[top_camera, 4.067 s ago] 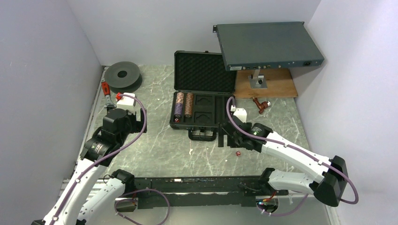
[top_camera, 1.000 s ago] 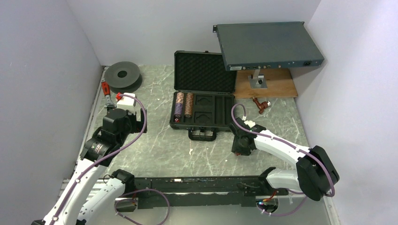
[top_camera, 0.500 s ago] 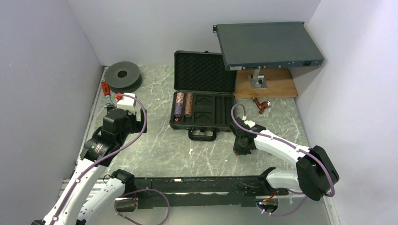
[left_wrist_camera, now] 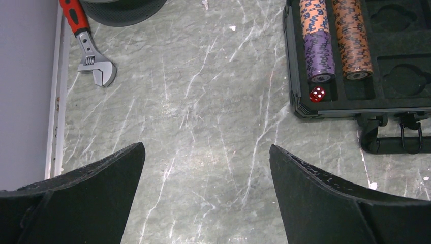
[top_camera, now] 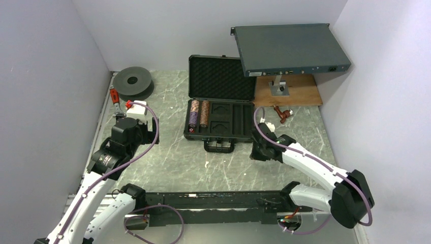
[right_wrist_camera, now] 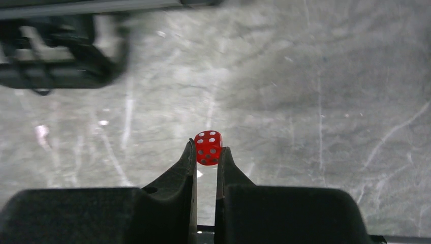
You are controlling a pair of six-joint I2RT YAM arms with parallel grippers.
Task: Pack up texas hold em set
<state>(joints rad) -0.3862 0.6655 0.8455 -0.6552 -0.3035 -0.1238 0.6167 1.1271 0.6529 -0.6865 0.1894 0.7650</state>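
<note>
- Bench (top_camera: pixel 178 157): a grey-green marbled surface filling the middle of the top view, walled on three sides.
- Grey rack box (top_camera: pixel 292 49): a large flat unit at upper right, raised on a small metal stand above a wooden board (top_camera: pixel 305 94). Its near-left corner overlaps the edge of the case lid in this view.
- Briefcase (top_camera: pixel 219 133): black hard plastic, lying open at centre frame. Its egg-crate foam lid (top_camera: pixel 218 76) stands up at the back, the slotted tray (top_camera: pixel 231 122) lies flat on the bench, and the handle (left_wrist_camera: pixel 391 142) faces the lower edge.
- Spool (top_camera: pixel 133 81): a dark round disc flat on the bench at upper left, well apart from the case.
- Left hand (left_wrist_camera: pixel 206 150): jaws spread wide with nothing between them, over bare bench at the left of the frame, well apart from the case.
- Right hand (top_camera: pixel 258 150): just right of the case handle at centre frame. In the right wrist view its fingers (right_wrist_camera: pixel 188 162) are closed on a die.
- Wrench (left_wrist_camera: pixel 89 43): red-handled, lying at the bench's left edge just below the spool.
- Purple chip stack (left_wrist_camera: pixel 316 43) and brown chip stack (left_wrist_camera: pixel 351 38): lying on their sides, side by side in the tray's two leftmost slots.
- First red die (left_wrist_camera: pixel 317 94): seated in the tray's lower-left corner, just below the purple chip stack.
- Second red die (right_wrist_camera: pixel 208 147): pinched between the right fingertips, with blurred bench behind it.
</note>
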